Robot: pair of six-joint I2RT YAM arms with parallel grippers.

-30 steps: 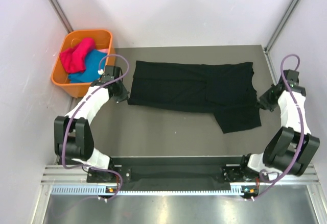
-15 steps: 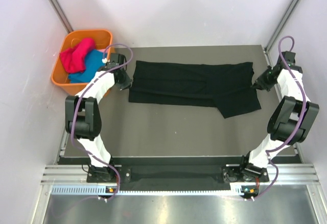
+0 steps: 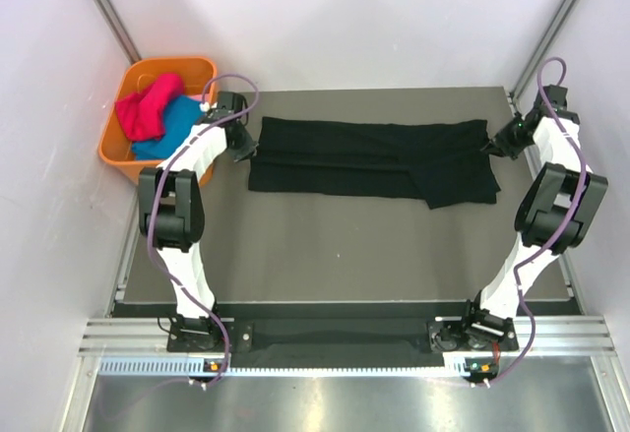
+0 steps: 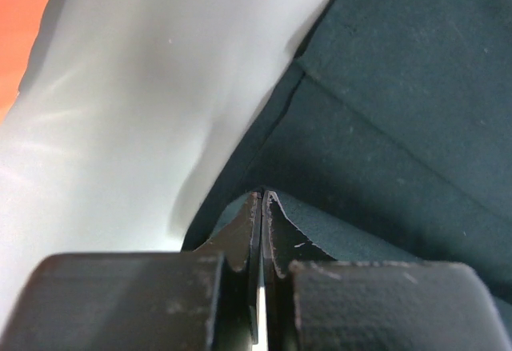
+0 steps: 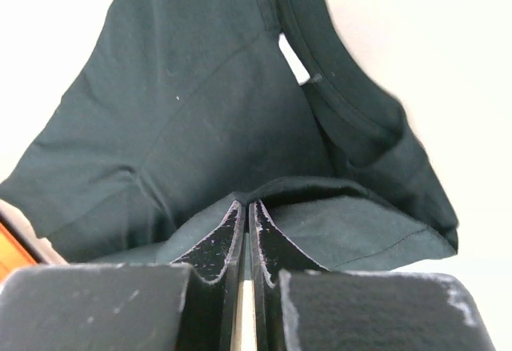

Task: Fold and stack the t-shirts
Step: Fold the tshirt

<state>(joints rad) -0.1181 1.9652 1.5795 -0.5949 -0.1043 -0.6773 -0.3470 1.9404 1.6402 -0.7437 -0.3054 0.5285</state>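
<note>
Toward the far edge, the black t-shirt (image 3: 369, 161) is now carried, pinched at both ends by left pincer (image 3: 246, 150) and right pincer (image 3: 490, 145); the lengthwise fold is judged nearly laid.

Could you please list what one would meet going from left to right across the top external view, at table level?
basket → left gripper → black shirt → right gripper
</note>
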